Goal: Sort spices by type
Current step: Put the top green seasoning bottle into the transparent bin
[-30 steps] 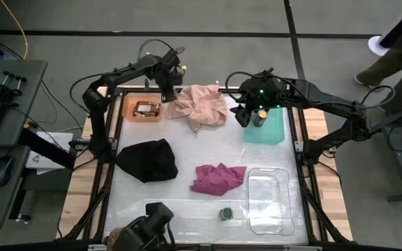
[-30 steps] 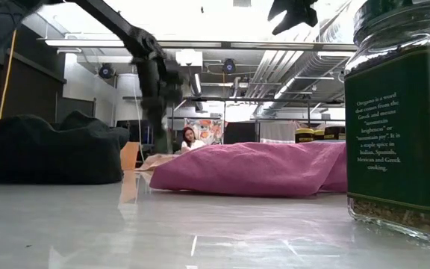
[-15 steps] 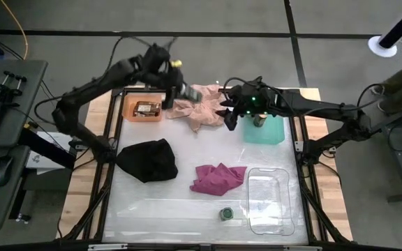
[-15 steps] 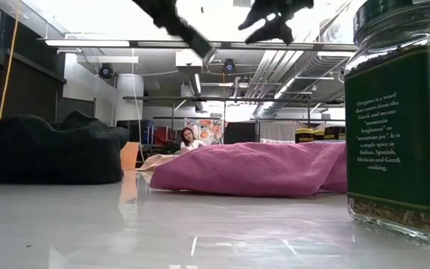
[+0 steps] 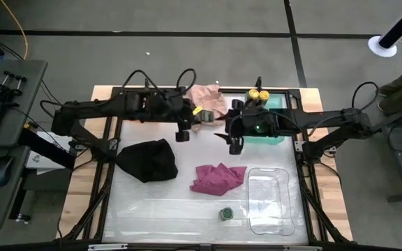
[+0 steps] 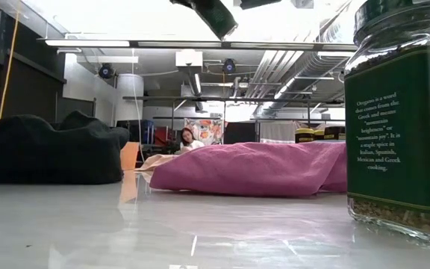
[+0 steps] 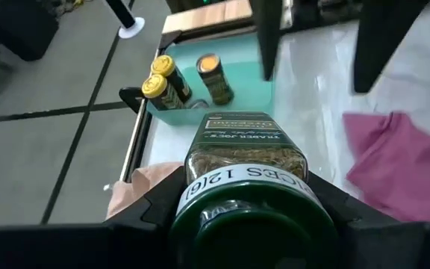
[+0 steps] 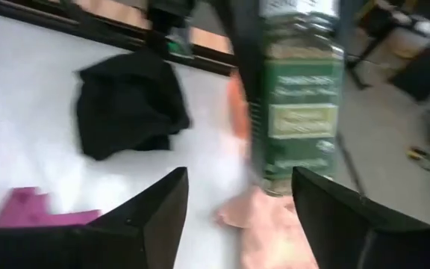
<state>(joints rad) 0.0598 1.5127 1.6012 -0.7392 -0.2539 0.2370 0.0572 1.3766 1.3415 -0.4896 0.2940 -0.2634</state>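
1. Jar with a green lid (image 7: 246,161) is sitting clamped between the fingers of the left gripper (image 5: 199,116), up in the air beside the pink cloth (image 5: 208,100).
2. The right gripper (image 5: 233,136) is hanging with fingers spread wide and nothing between them, close by that pink cloth, facing the held jar.
3. Three jars, two of them yellow-lidded, are standing in the teal tray (image 5: 279,102), on the far side of the pink cloth.
4. Another green-lidded jar (image 5: 225,213) is resting well away from the pink cloth, beside the clear tray (image 5: 271,202).
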